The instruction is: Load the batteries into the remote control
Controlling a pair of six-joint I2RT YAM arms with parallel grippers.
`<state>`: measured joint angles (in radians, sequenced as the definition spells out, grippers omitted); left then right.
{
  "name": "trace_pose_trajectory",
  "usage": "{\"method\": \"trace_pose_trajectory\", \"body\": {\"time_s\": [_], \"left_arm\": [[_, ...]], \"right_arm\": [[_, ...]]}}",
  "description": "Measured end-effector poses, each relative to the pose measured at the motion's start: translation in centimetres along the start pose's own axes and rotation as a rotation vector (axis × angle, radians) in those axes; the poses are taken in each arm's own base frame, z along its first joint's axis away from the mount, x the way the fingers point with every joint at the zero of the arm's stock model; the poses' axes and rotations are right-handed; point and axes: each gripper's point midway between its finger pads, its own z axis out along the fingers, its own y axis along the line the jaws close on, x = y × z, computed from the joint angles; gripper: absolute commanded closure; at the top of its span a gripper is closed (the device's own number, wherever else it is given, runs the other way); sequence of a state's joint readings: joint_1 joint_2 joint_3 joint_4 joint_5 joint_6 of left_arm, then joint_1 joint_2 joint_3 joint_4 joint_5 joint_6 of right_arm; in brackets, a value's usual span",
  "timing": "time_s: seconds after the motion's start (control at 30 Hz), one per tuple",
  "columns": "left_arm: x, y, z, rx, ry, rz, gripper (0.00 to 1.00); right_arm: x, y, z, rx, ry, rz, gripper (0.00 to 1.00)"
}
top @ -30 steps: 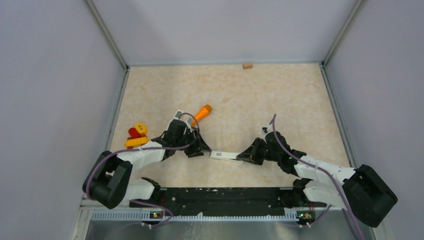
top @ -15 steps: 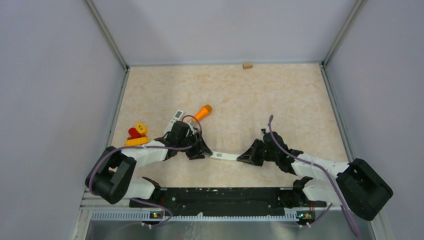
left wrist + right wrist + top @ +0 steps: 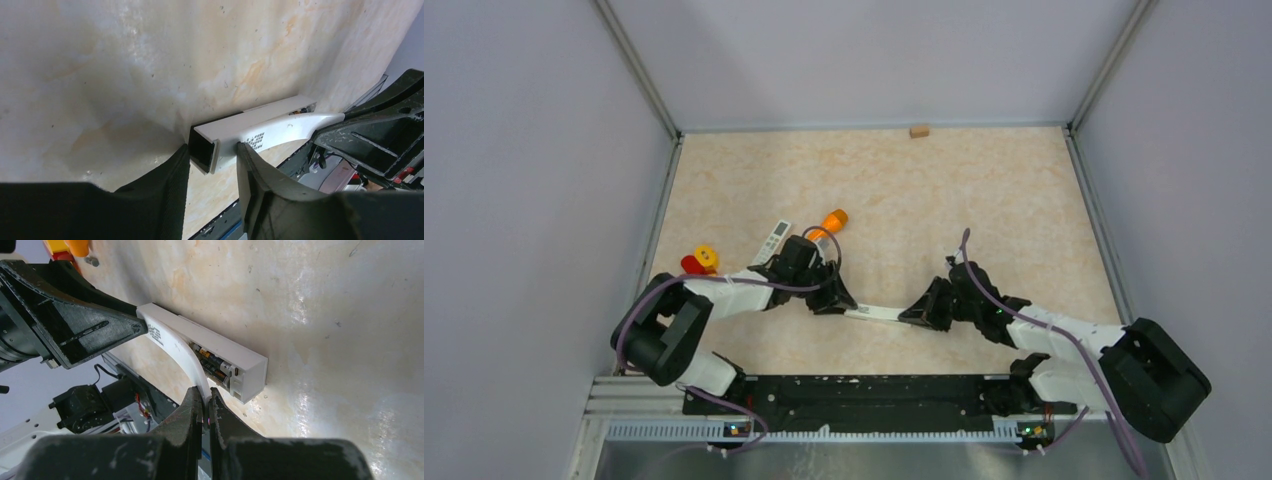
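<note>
1. One white remote [image 3: 876, 314] is lying on the tabletop [image 3: 944, 200] near the front edge, between the two arms.
2. The left end effector [image 3: 213, 148] is standing part-way open. Its fingers [image 3: 167, 185] are straddling one end of the remote and appear to be touching both sides.
3. The right end effector [image 3: 206, 392] is pinching tight on the cover [image 3: 185, 352], a thin white strip bowing up off the remote. The strip's other end is lying against the remote beside the left end effector.
4. The batteries [image 3: 212, 362] are sitting in the remote's open bay under the raised cover. They are dark cells with orange-yellow marks, and their count is unclear.
5. One small white slab [image 3: 775, 238] is lying just beyond the left arm.
6. One orange torch [image 3: 832, 220] is lying near the slab, partly hidden by the left arm.
7. One red-and-yellow toy [image 3: 699, 262] is sitting beside the left arm, towards the left wall.
8. One small tan block [image 3: 918, 130] is sitting at the far edge.
</note>
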<state>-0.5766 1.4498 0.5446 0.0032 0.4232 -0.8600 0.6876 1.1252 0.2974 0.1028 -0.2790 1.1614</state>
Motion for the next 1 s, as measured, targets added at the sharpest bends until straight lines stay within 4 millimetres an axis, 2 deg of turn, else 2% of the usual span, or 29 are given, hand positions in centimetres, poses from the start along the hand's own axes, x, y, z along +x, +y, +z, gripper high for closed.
{"method": "trace_pose_trajectory", "body": {"time_s": [0.2, 0.37, 0.53, 0.8, 1.0], "left_arm": [[0.0, -0.4, 0.3, 0.003, 0.030, 0.016, 0.67], [0.3, -0.5, 0.5, 0.007, 0.039, 0.026, 0.67], [0.6, -0.6, 0.7, 0.014, 0.045, 0.030, 0.67], [0.6, -0.5, 0.9, 0.013, 0.051, 0.025, 0.66], [0.7, -0.5, 1.0, 0.017, 0.055, 0.024, 0.67]], "right_arm": [[-0.1, -0.1, -0.2, 0.008, -0.010, 0.001, 0.98], [-0.1, -0.3, -0.6, 0.020, -0.017, 0.002, 0.74], [0.2, -1.1, -1.5, 0.067, -0.011, -0.001, 0.56], [-0.5, -1.6, -3.1, 0.133, -0.032, -0.024, 0.47], [-0.7, -2.6, -3.2, 0.176, -0.034, -0.054, 0.51]]}}
